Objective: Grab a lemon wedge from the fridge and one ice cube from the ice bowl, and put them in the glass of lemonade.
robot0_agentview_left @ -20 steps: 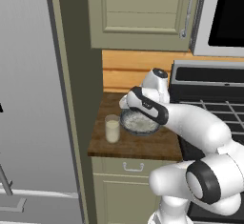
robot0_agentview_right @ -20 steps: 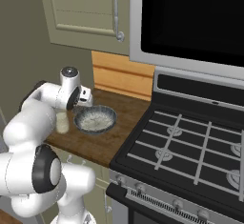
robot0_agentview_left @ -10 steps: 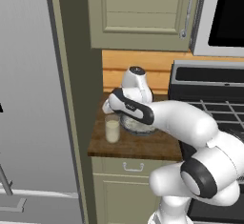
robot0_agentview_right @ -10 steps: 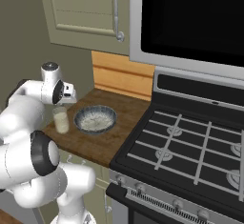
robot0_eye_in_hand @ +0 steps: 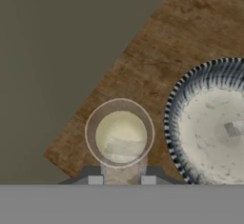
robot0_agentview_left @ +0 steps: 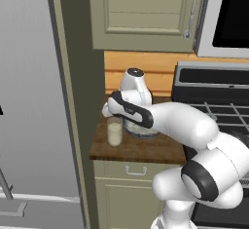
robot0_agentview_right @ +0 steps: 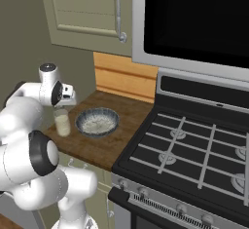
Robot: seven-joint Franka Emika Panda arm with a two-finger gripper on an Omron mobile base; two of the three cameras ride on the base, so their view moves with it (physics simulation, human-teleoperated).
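The glass of lemonade [robot0_agentview_left: 115, 133] [robot0_agentview_right: 62, 124] [robot0_eye_in_hand: 120, 133] stands near the left front corner of the wooden counter. The ice bowl [robot0_agentview_right: 112, 119] [robot0_eye_in_hand: 173, 123] sits just to its right, largely hidden by my arm in the left base view, with one ice cube [robot0_eye_in_hand: 233, 128] left in it. My gripper [robot0_agentview_left: 107, 109] [robot0_agentview_right: 64, 107] [robot0_eye_in_hand: 121, 180] hangs straight above the glass, shut on a pale translucent ice cube [robot0_eye_in_hand: 123, 156] that overlaps the glass's mouth. The fridge [robot0_agentview_left: 29, 101] fills the left side. The lemon wedge is out of view.
A dark cabinet side panel [robot0_agentview_left: 80, 101] rises right beside the glass. The gas stove [robot0_agentview_right: 194, 145] takes up the right of the counter [robot0_agentview_right: 116, 145], with beige wall cabinets [robot0_agentview_left: 146, 13] and a microwave [robot0_agentview_right: 194, 18] overhead.
My arm has swung left from above the ice bowl to above the glass, jaws unchanged. Glass and bowl stayed put.
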